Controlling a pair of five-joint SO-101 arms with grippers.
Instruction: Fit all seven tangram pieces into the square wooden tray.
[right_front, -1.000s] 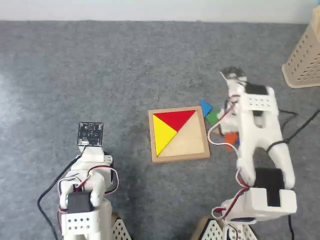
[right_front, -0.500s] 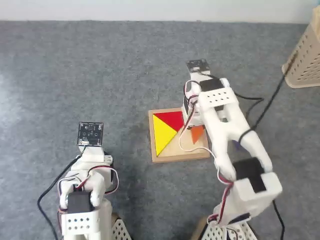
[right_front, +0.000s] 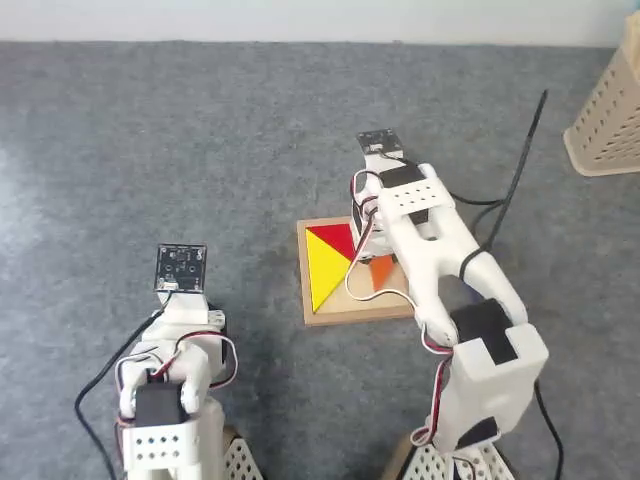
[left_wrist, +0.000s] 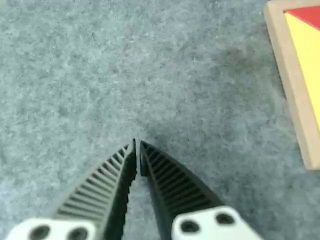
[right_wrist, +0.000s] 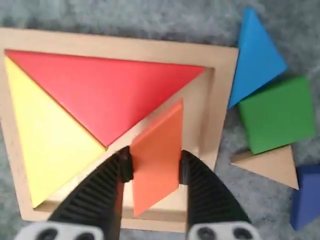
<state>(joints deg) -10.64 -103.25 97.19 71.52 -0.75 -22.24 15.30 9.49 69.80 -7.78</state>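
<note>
**Seven pieces: two in the tray, one pinched, four outside**

There is one square wooden tray on the grey tabletop, and all seven pieces can be counted in the right wrist view. Two large triangles lie inside the tray with two of their shorter edges touching: the red triangle and the yellow triangle.

The right end effector pinches the orange parallelogram between its two fingers. The parallelogram is over the bare part of the tray, just beside the red triangle. Whether it lies flat on the tray floor or is held just above it cannot be told.

Four pieces lie in a cluster on the tabletop beside the tray:
- a blue triangle, touching the rim
- a green square
- a small plain-wood triangle
- a dark blue piece, cut off at the frame edge, so its shape is unclear

In the high view the right arm hides this cluster and much of the tray.

The left end effector has its fingers pressed together with nothing between them. It sits low over the tabletop, well apart from the tray. A slatted basket is cut off at the edge of the high view.
</note>
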